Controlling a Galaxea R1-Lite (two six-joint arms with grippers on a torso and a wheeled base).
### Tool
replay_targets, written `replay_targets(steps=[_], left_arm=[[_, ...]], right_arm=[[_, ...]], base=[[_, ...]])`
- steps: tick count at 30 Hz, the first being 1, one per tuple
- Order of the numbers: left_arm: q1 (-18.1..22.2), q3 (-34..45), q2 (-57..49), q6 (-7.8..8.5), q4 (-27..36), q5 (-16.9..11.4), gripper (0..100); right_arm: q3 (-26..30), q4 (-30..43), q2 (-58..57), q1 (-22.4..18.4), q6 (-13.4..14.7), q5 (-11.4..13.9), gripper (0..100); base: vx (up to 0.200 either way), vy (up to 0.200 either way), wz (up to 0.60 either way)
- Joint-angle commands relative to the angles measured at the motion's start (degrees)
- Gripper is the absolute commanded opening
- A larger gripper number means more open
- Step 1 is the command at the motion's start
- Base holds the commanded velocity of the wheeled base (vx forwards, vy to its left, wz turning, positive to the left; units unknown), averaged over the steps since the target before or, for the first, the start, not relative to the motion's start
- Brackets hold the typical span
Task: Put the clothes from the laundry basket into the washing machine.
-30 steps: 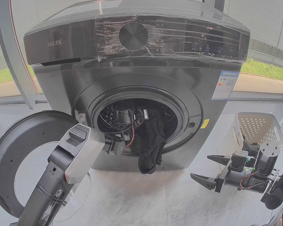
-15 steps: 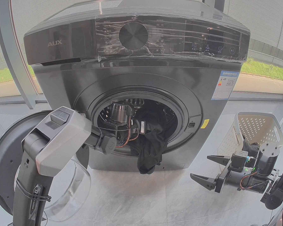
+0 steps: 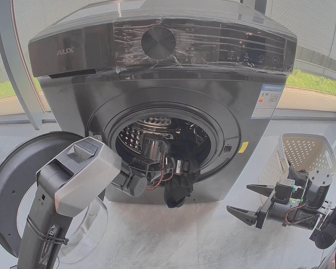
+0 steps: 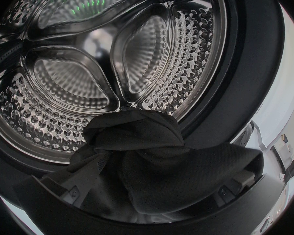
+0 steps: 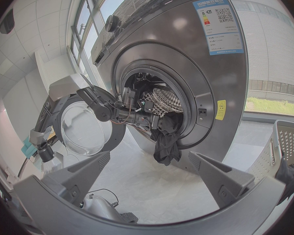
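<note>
As black clothing drapes the washing machine rim, left gripper gapes at the drum's mouth.
Right gripper open beside laundry basket.

A pale grey marbled tile floor carries two things. A dark grey front-loading washing machine stands at the floor's far edge, backed by the windows. A white perforated plastic laundry basket stands on the tiles just beside the machine's right front corner.

Glossy perf. metal drum, matt blk cloth garment, white plastic basket
</note>
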Motion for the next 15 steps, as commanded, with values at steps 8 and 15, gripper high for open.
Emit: replay_targets(steps=[8,15], left_arm=[[0.0,-6.7,8.9,0.71,-0.5,1.4,0],[2.9,-20.7,10.4,0.35,-2.5,7.8,0]], right_arm=[[0.0,0.0,0.0,0.1,0.0,0.1,100],[-0.1,0.0,0.0,0.3,0.0,0.1,100]], base=[[0.0,0.0,0.0],[0.0,0.0,0.0]])
